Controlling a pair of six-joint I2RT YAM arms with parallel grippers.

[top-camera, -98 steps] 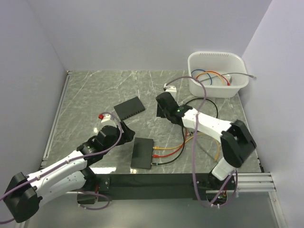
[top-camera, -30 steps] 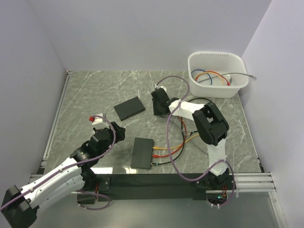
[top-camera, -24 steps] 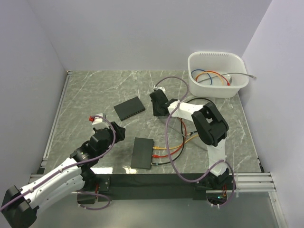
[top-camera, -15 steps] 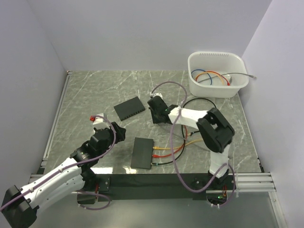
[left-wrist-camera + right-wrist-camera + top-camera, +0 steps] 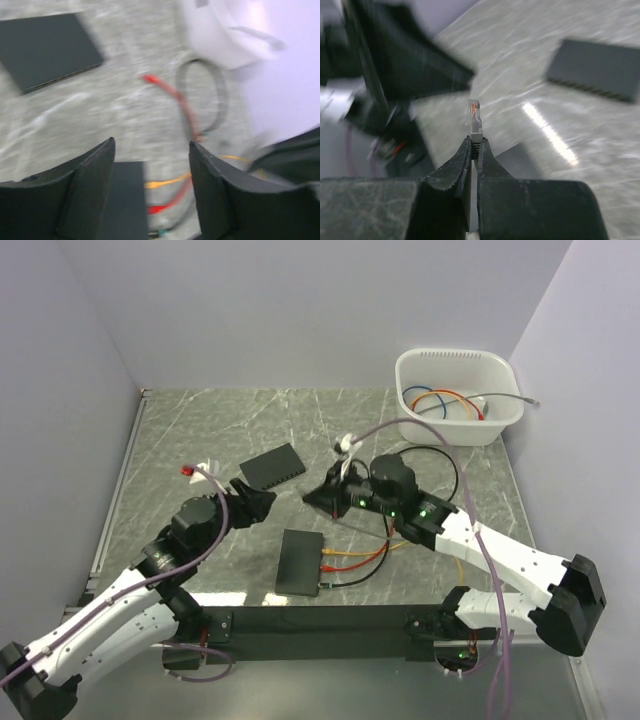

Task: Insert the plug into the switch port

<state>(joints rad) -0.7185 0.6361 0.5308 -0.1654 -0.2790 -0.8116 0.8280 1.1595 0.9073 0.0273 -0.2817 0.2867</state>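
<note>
Your right gripper (image 5: 474,144) pinches the plug (image 5: 475,119) by its tail, nose forward for the port; your left gripper (image 5: 151,146) gapes empty mid-frame, likely to steady the switch (image 5: 301,562).

The table (image 5: 200,430) looks like glossy grey-green marble. The lower switch (image 5: 301,562) and upper switch (image 5: 272,467) are matt black, the bin (image 5: 445,432) at upper right smooth white plastic. The plug (image 5: 475,120) is clear plastic; the right gripper (image 5: 474,144) has matt black, toothed fingers (image 5: 447,175).
</note>
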